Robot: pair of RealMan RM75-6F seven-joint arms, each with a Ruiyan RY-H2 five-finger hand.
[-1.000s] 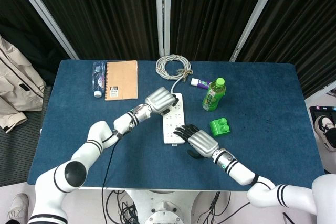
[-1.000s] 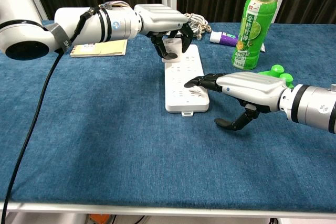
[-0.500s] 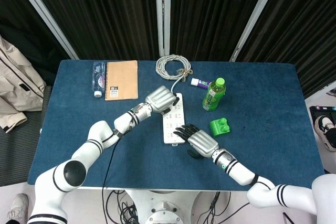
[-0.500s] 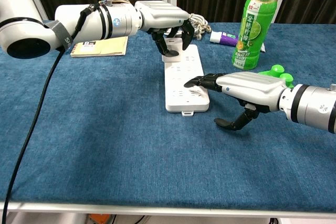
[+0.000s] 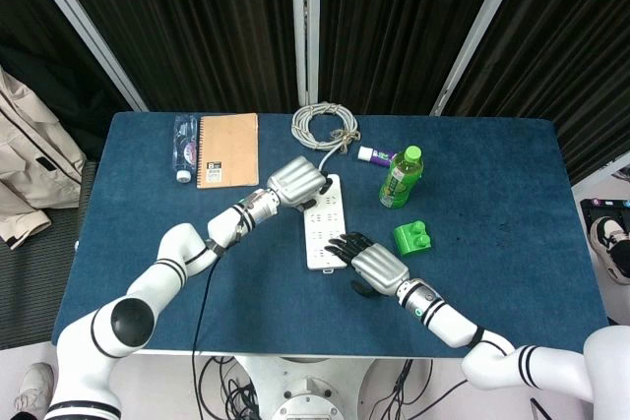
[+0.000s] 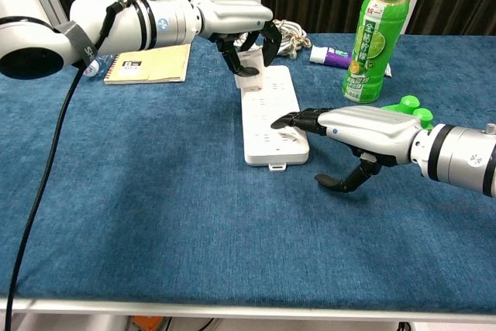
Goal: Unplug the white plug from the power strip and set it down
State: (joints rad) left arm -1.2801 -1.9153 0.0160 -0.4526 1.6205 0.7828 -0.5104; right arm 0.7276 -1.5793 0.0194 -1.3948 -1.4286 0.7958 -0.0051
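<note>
Two metal robot hands work at the flat white plastic power strip (image 6: 270,118) lying near the middle of the blue cloth-covered table (image 6: 155,215). The left hand (image 6: 236,25) pinches the small white plug (image 6: 251,60) above the strip's far end, seemingly lifted just clear. The right hand (image 6: 353,133) presses spread dark fingertips (image 6: 288,122) on the strip's near end.
</note>
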